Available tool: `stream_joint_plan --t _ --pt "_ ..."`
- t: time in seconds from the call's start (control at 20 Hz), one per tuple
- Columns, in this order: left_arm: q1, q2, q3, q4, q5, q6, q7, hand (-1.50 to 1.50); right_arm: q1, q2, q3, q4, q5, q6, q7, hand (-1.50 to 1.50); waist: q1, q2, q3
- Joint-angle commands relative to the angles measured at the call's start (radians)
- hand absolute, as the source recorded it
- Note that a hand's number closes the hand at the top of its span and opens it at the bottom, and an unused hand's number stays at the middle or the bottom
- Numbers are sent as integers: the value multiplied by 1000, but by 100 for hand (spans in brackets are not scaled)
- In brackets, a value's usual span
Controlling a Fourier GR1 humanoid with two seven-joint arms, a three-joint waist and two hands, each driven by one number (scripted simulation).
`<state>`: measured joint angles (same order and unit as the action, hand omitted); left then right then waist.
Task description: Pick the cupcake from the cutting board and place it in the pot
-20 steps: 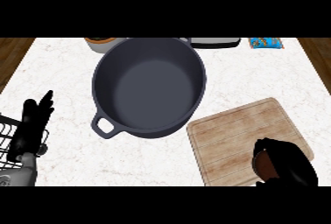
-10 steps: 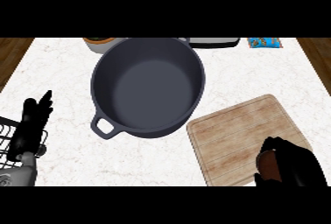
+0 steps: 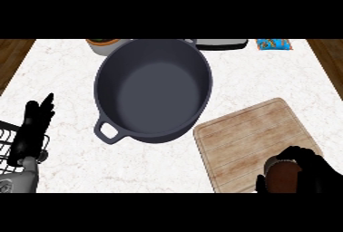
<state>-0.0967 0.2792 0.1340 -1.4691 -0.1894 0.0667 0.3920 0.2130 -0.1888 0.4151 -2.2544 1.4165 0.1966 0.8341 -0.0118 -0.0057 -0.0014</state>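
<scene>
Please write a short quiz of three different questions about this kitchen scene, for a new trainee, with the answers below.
1. True or false: the pot already holds the cupcake.
2. Which hand is curled round the cupcake? A) left hand B) right hand
3. Fill in: the right hand is over the near corner of the ____.

Key: 1 false; 2 B; 3 cutting board.
</scene>
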Motion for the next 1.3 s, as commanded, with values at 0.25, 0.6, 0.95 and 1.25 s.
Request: stream_joint_plan --t 0.25,0.6,0.95,1.25 --pt "0 14 16 21 4 -10 -6 0 -316 111 205 -179 216 45 55 150 20 2 -1" --pt "-6 7 6 13 -3 -10 -2 0 -750 187 191 -91 87 345 223 150 29 5 -1" --pt "-46 -4 -21 7 -22 -4 19 0 -980 188 93 222 -151 231 393 150 50 6 -1" --pt "-29 -19 -25 54 -33 9 -33 0 -1152 188 -43 494 -309 123 412 150 61 12 -1"
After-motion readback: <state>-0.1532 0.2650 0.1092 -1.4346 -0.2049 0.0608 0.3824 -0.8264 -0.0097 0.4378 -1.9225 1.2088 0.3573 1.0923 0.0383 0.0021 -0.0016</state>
